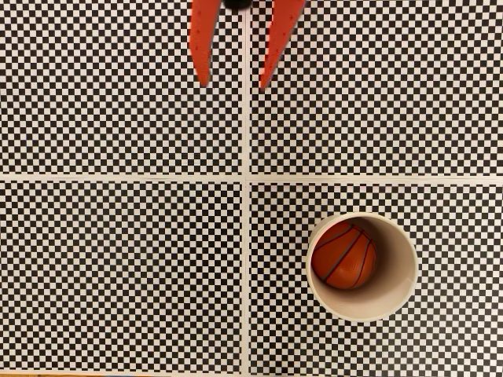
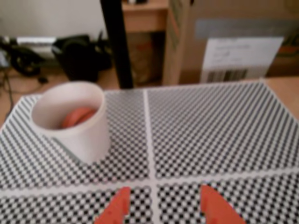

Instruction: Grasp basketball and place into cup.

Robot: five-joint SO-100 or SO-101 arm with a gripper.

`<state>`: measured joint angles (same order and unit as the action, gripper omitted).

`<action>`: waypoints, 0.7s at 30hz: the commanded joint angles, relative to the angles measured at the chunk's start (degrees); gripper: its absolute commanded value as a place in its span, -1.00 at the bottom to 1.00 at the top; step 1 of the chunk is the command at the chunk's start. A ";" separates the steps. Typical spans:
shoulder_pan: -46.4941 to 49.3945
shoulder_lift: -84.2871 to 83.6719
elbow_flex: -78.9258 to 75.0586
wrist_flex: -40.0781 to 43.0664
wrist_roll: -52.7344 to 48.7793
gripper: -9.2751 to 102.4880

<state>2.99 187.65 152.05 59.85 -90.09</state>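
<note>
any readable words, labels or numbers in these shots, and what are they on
Nothing can be read.
White label on the cardboard box behind the table, wrist view: a barcode and lines of print, too blurred to read.
Basketball inside the cup, fixed view: seam lines only, no legible lettering.
Checkered mat: pattern, no text.

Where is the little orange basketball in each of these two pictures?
Fixed view: the basketball sits inside the cup, lower right of the picture, against the cup's left inner wall.
Wrist view: the basketball peeks over the rim inside the cup, at the left of the picture, only its top visible.
Shared landmark: the white cross line on the checkered mat, near the cup in both.
</note>
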 commanded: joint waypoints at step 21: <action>-1.93 0.88 28.21 -35.42 -2.46 -0.47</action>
<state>2.02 187.65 178.68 27.33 -92.02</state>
